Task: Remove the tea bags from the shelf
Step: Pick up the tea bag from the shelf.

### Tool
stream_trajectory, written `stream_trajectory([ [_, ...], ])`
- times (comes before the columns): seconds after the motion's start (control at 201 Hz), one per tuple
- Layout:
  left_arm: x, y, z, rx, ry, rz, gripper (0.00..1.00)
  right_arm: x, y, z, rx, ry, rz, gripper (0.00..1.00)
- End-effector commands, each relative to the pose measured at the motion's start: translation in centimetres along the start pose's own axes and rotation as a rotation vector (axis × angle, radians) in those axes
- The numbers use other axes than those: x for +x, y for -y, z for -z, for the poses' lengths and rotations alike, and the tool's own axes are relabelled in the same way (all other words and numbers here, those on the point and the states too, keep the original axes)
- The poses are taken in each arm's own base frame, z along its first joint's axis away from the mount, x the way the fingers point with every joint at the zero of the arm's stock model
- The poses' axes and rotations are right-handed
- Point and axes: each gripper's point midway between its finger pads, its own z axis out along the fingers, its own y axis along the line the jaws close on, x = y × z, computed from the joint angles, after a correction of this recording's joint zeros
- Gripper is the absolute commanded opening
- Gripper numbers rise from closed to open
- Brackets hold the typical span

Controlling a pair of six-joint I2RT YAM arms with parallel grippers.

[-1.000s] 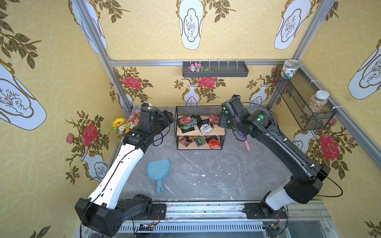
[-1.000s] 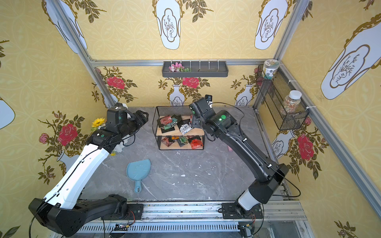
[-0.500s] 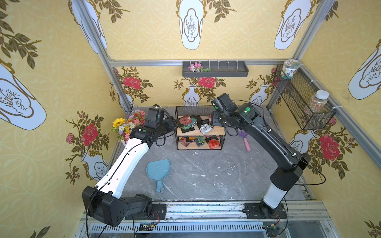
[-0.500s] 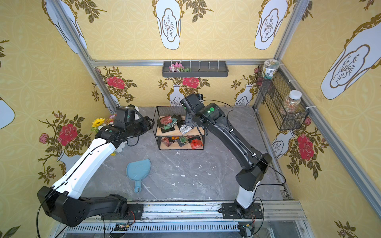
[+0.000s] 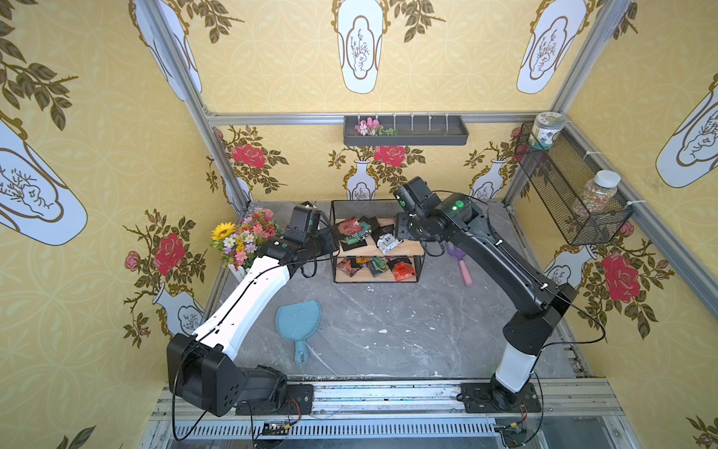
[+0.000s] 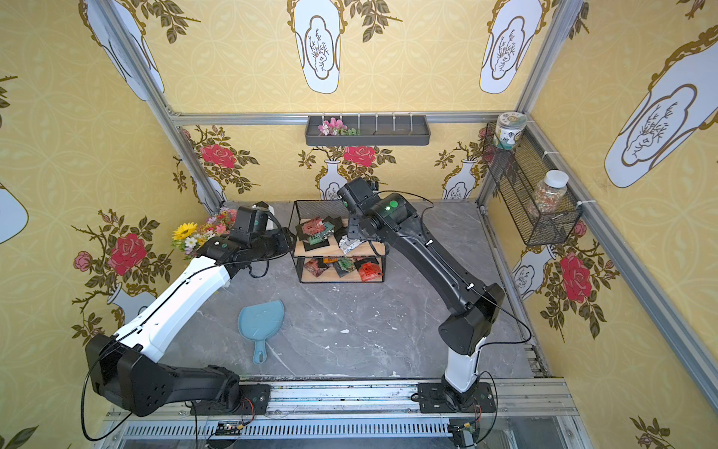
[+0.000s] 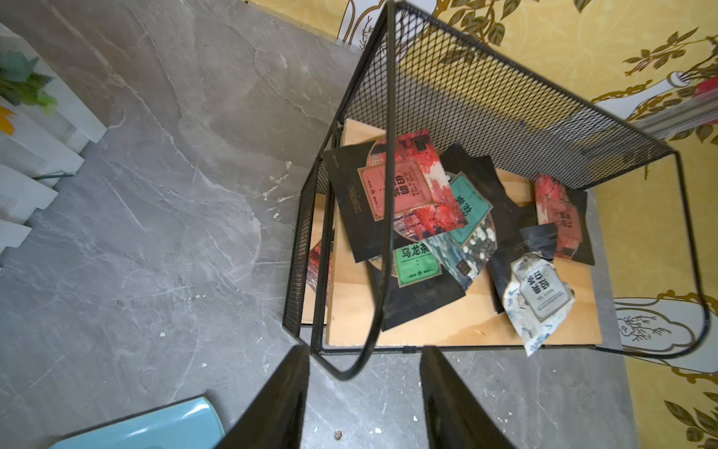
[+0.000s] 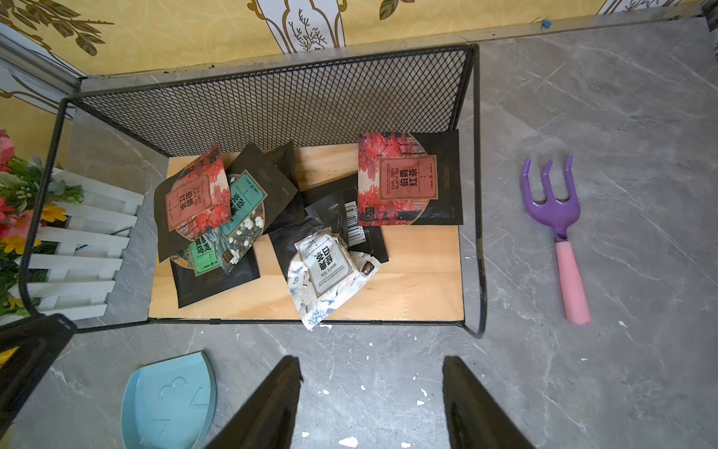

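Tea bags (image 8: 404,179) on both wooden boards of the shelf (image 8: 272,101). On the upper board: a fanned heap of red, teal, green and black ones toward the left end, a red-and-black one lying flat near the right end, and a crumpled silver-white sachet (image 8: 326,268) poking over the front edge. On the lower board, seen in both top views: more sachets (image 5: 377,266) in red, green, black and orange. Stands at the back of the grey marble table (image 5: 388,322), mesh side toward the wall. Left gripper (image 7: 365,352) at the shelf's left front top corner, fingers spread, the rounded wire corner showing between them in the wrist view, nothing pinched; whether it touches the wire, cannot tell. Right gripper (image 8: 371,363) above the shelf's right end, fingers spread and empty. Just beside the shelf on the left, a flower bunch (image 5: 244,237) in a white picket planter. To its right on the table, a purple fork with a pink handle (image 8: 555,217). Nearer the front and well apart from the shelf, a light blue dustpan (image 5: 299,318).
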Motion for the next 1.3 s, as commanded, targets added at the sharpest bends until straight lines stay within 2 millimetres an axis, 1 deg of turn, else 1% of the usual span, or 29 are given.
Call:
stream_trajectory([
  [0.0, -0.1, -0.5, -0.7, -0.007, 0.039, 0.006, 0.51, -0.1, -0.2, -0.1, -0.011, -0.003, 0.003, 0.63],
  [0.219, 1.2, -0.9, -1.9, 0.013, 0.043, 0.026, 0.49, 0.0, -0.2, -0.5, -0.012, -0.016, 0.004, 0.62],
  [0.378, 1.9, -0.7, -2.8, 0.017, 0.033, 0.009, 0.48, 0.1, -0.2, -1.0, -0.012, -0.025, 0.002, 0.62],
  [0.692, 3.3, -1.6, -4.2, -0.025, 0.023, -0.001, 0.4, 0.2, -0.3, -1.5, -0.018, -0.034, 0.0, 0.62],
  [0.861, 3.9, -1.6, -4.2, -0.027, 0.017, -0.003, 0.36, 0.9, -0.4, -2.4, 0.013, -0.049, 0.031, 0.6],
  [0.976, 4.0, -1.7, -4.2, -0.028, 0.019, -0.003, 0.35, 1.2, -0.6, -3.2, 0.035, -0.068, 0.049, 0.6],
  [1.06, 3.9, -1.6, -4.1, -0.025, 0.02, -0.004, 0.35, 1.3, -0.9, -3.9, 0.053, -0.084, 0.069, 0.62],
  [1.105, 3.9, -1.5, -4.1, -0.023, 0.02, -0.004, 0.35, 1.8, -0.8, -4.7, 0.072, -0.107, 0.078, 0.63],
  [1.115, 3.9, -1.5, -4.2, -0.022, 0.019, -0.004, 0.35, 1.4, -1.0, -4.4, 0.062, -0.096, 0.072, 0.63],
  [1.145, 3.8, -1.5, -4.1, -0.022, 0.021, -0.003, 0.35, 1.4, -1.2, -4.4, 0.061, -0.099, 0.07, 0.63],
  [1.294, 3.6, -1.2, -4.1, -0.018, 0.024, -0.004, 0.34, 2.5, -1.7, -5.2, 0.044, -0.146, -0.003, 0.64],
])
